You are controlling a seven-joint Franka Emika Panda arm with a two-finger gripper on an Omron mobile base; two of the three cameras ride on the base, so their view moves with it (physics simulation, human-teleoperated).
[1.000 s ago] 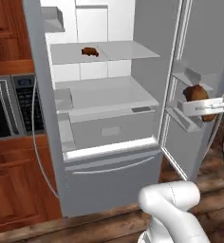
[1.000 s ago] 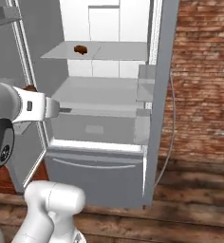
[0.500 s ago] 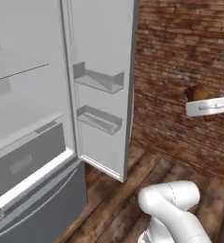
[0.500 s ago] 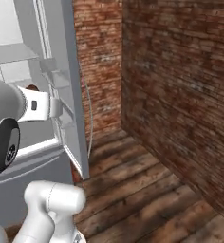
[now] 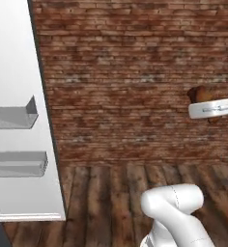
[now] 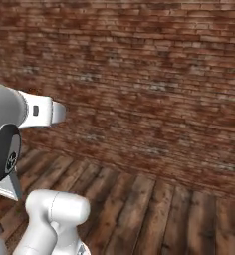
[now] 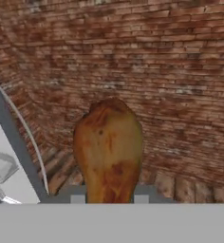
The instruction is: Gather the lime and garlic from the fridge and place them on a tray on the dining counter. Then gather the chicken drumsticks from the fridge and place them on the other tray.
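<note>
In the left base view, the open fridge door [image 5: 19, 120] stands at the left, white inside, with two grey door shelves [image 5: 17, 164] one above the other. To the right of the fridge door is a red brick wall [image 5: 130, 82], and below the wall is a dark wooden floor [image 5: 106, 193]. Far to the right of the fridge door, in front of the wall, the gripper [image 5: 203, 101] is held up in the air, and a reddish-brown chicken drumstick [image 5: 199, 92] sticks out just above the white hand. In the right base view, the white arm reaches in from the left in front of the same brick wall [image 6: 149, 74], and the wooden floor [image 6: 139, 209] lies under it. In the hand view, the gripper [image 7: 109, 195] is clamped on the chicken drumstick [image 7: 109, 152]. The two grey fingertips [image 7: 77, 194] press on its narrow end, one on each side, only a little way apart. The thick round end points away from the hand, toward the brick wall [image 7: 171, 61]. The fridge door's edge [image 7: 14, 142] and its thin handle run down the left side, well apart from the drumstick.
</note>
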